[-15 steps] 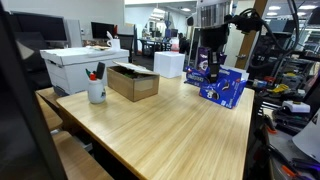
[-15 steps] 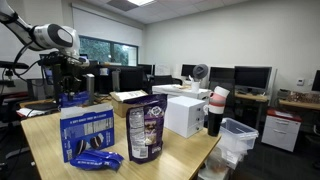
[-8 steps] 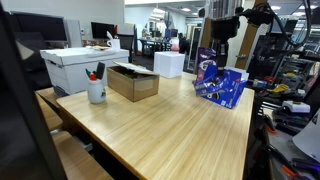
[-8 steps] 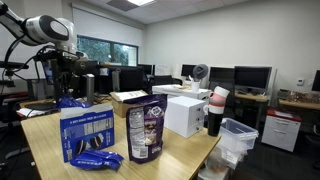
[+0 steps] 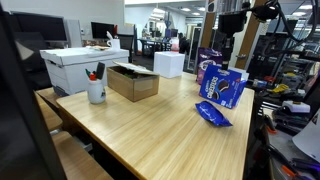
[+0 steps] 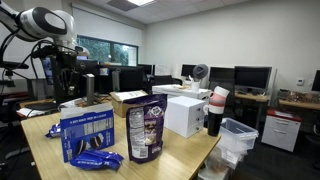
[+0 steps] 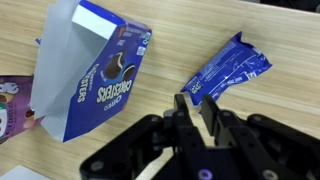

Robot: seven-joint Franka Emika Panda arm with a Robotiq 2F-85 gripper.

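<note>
While the arm hangs over the table: the wrist view looks down on the wooden table (image 7: 280,35), read here from left to right.
Purple bag (image 7: 8,105): only a sliver shows at the left edge, close against the box and well apart from the fingers.
Cookie box (image 7: 100,65): blue and upright, it stands up and to the left of the gripper. In an exterior view the box (image 5: 222,86) stands below the raised hand.
Gripper (image 7: 197,112): it sits low in the middle of the wrist view, clear of everything. In an exterior view (image 5: 226,44) it hangs above the box top and touches nothing.
Fingers (image 7: 183,108): they stand close together with only a thin slit of wood showing between them, and they hold nothing.
Blue packet (image 7: 228,70): the nearest thing, it lies flat on the wood just up and to the right of the fingertips. In an exterior view (image 5: 212,113) it lies in front of the box.
Long axis: the packet slants from lower left to upper right in the wrist view, its lower-left end nearest the fingers.
Bearing: the fingers close along the view's left-right line, neither along the packet's slant nor square across it.
</note>
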